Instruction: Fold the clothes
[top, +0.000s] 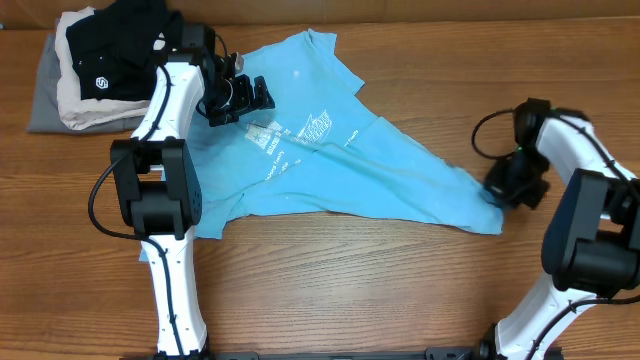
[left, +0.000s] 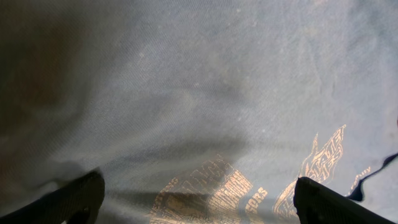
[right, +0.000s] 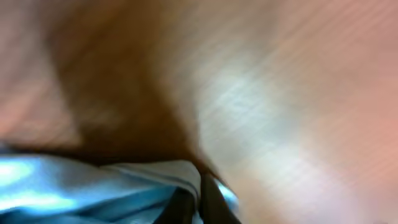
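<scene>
The sky-blue T-shirt (top: 340, 160) lies spread on the wooden table, pulled out to a point at the right. Its white print (top: 290, 135) faces up. My left gripper (top: 245, 98) hovers open over the shirt's upper left part, close above the lettering (left: 211, 193), its two fingertips wide apart with nothing between them. My right gripper (top: 510, 185) is shut on the shirt's right corner (right: 168, 180) at the table surface; the fabric (right: 74, 193) bunches between its fingers in the blurred right wrist view.
A stack of folded garments, black (top: 115, 50) on beige and grey (top: 50, 100), lies at the table's far left corner, just behind the left arm. Bare wood (top: 420, 270) lies in front of the shirt.
</scene>
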